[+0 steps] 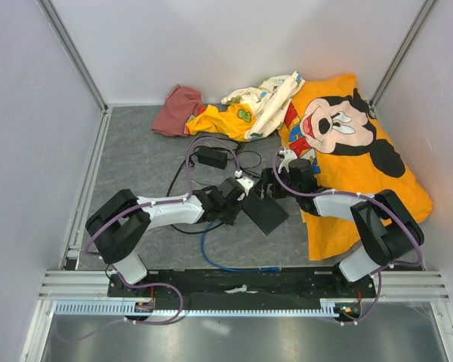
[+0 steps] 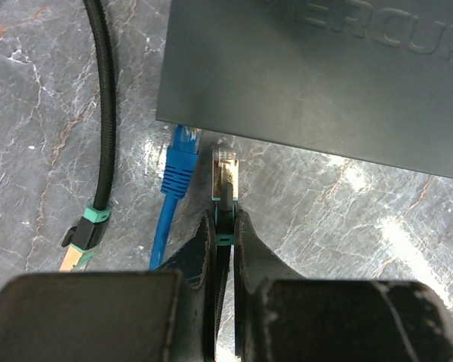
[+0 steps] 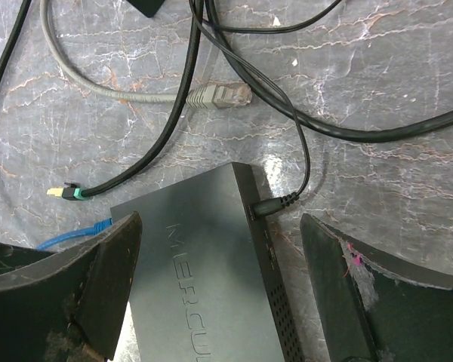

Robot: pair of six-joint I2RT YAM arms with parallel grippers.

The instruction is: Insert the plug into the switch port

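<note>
A: Where is the plug (image 2: 179,160) lying?
B: At eleven o'clock of the nearer left end effector (image 2: 225,222), which is clamping a green-booted connector (image 2: 225,177). The plug's axis is pointing twelve, at the switch (image 2: 317,75). The right end effector (image 3: 219,226) is standing open.

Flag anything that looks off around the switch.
The left gripper is shut on a teal-collared metal connector, not the blue plug, which lies beside it at the switch edge. The right gripper hangs open over the switch.

The left arm (image 1: 166,210) and right arm (image 1: 336,202) have white links, bulky black joints, looping lilac cables (image 1: 188,167) and scuffed black fingers (image 3: 83,279).
</note>
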